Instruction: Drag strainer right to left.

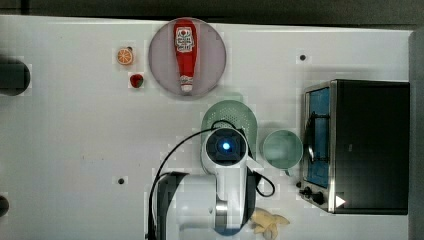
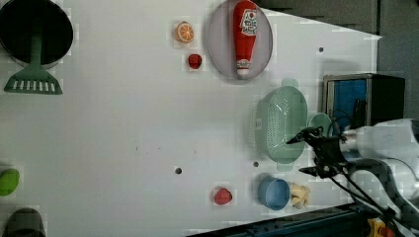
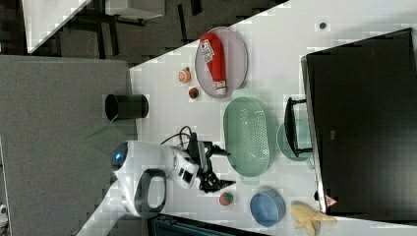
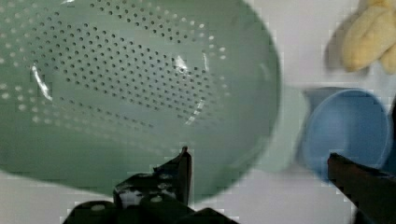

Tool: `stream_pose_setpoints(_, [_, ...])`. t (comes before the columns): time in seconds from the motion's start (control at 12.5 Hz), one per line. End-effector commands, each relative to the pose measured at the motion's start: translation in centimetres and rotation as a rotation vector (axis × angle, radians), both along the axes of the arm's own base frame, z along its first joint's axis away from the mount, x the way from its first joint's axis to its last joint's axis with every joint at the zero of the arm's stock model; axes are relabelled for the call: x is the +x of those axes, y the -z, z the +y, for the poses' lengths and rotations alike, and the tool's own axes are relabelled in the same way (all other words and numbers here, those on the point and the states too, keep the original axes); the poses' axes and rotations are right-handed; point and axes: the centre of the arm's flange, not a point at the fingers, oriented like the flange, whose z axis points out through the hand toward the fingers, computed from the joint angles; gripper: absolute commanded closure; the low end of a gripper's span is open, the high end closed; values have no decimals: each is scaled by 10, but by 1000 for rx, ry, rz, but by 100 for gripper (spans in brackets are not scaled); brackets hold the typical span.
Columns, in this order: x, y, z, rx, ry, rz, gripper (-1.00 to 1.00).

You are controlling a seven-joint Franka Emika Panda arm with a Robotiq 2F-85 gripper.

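In the left view, from left to right: a ketchup bottle (image 2: 245, 37) is carried on the plate (image 2: 216, 44); the strainer (image 2: 281, 123) is seen empty; the open claw (image 2: 301, 155) is held just beside its rim.

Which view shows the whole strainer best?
The right view: the strainer lies unobstructed, with full oval rim and holes visible. The left view shows it too, near the gripper. The top view's arm covers part; the wrist view crops it close.

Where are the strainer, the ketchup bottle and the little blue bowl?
strainer (image 2: 280, 123), left view, its holed inner floor.
ketchup bottle (image 1: 185, 59), top view, middle of its red body.
blue bowl (image 3: 268, 208), right view, its inside.
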Motion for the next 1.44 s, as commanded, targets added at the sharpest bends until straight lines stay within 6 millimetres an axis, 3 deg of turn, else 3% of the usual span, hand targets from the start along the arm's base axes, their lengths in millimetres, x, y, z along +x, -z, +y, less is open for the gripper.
stream_pose_setpoints(0.08, [32, -7, 11, -28, 85, -149, -100])
stream_pose_setpoints(0.32, [40, 43, 13, -27, 161, -191, -100])
stream_pose_setpoints(0.64, [38, 89, 29, -30, 279, -205, -100])
stream_pose_setpoints(1.04, [34, 111, 50, -16, 237, -211, -100])
stream_pose_setpoints(1.44, [39, 112, 82, -7, 203, -216, -100])
